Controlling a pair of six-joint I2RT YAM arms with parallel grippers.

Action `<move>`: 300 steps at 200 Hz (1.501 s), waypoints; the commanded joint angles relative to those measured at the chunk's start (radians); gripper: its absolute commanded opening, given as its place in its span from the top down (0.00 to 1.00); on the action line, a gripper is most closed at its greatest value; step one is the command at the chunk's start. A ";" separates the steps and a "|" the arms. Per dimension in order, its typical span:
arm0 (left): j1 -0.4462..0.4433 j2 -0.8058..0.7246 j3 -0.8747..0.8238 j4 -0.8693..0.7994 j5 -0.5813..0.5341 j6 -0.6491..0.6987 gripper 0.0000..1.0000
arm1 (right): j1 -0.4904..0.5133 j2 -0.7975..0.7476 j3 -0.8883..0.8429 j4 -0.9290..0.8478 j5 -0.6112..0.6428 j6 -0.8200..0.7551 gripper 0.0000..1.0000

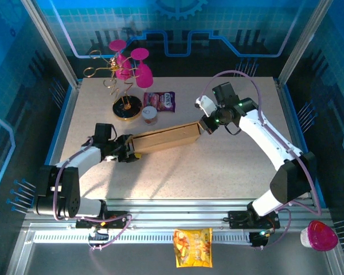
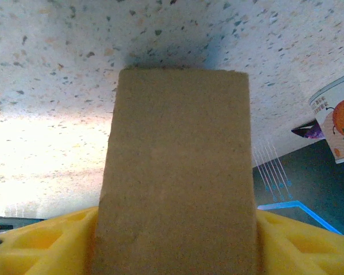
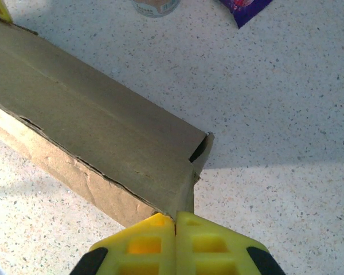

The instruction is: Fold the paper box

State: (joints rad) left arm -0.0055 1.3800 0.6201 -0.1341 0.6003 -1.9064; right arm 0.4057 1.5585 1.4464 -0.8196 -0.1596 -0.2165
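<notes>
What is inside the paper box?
The paper box is folded nearly shut. Only a dark corner gap shows; its panels cover the interior, so any contents cannot be seen.

The paper box (image 1: 163, 138) stretched lengthwise between the two pincers over the bench (image 1: 229, 166). The left pincer (image 1: 130, 152) met one end, the right pincer (image 1: 204, 127) the opposite end.

The paper box (image 1: 165, 139) between left fingers (image 2: 34, 246) and right fingers (image 3: 212, 246), cup (image 1: 150, 115) and snack packet (image 1: 160, 101) behind it
</notes>
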 commanded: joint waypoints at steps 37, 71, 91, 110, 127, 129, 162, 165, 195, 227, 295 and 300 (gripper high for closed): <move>0.015 0.027 0.011 -0.010 0.038 0.036 0.44 | 0.011 0.056 0.077 -0.017 -0.008 0.097 1.00; 0.015 0.036 0.034 -0.022 0.041 0.041 0.47 | 0.013 0.057 0.066 0.001 -0.018 0.154 1.00; 0.013 0.040 0.036 -0.020 0.042 0.041 0.48 | 0.013 0.063 0.076 0.002 -0.032 0.204 1.00; 0.013 0.042 0.034 -0.015 0.043 0.041 0.51 | 0.013 0.072 0.101 -0.013 -0.040 0.246 1.00; 0.013 0.044 0.034 -0.009 0.043 0.041 0.55 | 0.013 0.077 0.112 -0.018 -0.043 0.275 1.00; 0.013 0.044 0.034 -0.007 0.044 0.041 0.55 | 0.013 0.078 0.114 -0.018 -0.043 0.278 1.00; 0.014 0.044 0.032 -0.003 0.043 0.041 0.62 | 0.020 0.090 0.113 -0.004 -0.058 0.336 1.00; 0.012 0.044 0.032 -0.003 0.043 0.041 0.63 | 0.022 0.090 0.112 -0.001 -0.058 0.340 1.00; 0.013 0.040 0.024 0.006 0.043 0.029 0.66 | 0.033 0.085 0.075 0.035 -0.047 0.360 1.00; 0.013 0.055 0.007 0.048 0.050 -0.001 0.75 | 0.037 0.051 -0.014 0.121 -0.027 0.358 1.00; 0.016 0.107 0.008 0.095 0.075 -0.014 0.72 | 0.045 0.003 -0.121 0.267 0.031 0.297 1.00; 0.017 0.107 0.008 0.100 0.075 -0.012 0.66 | 0.047 0.005 -0.118 0.267 0.038 0.296 1.00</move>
State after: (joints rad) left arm 0.0113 1.4513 0.6331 -0.0494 0.6548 -1.9347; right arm 0.4141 1.5620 1.3457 -0.5735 -0.1261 0.1081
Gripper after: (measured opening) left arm 0.536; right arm 0.059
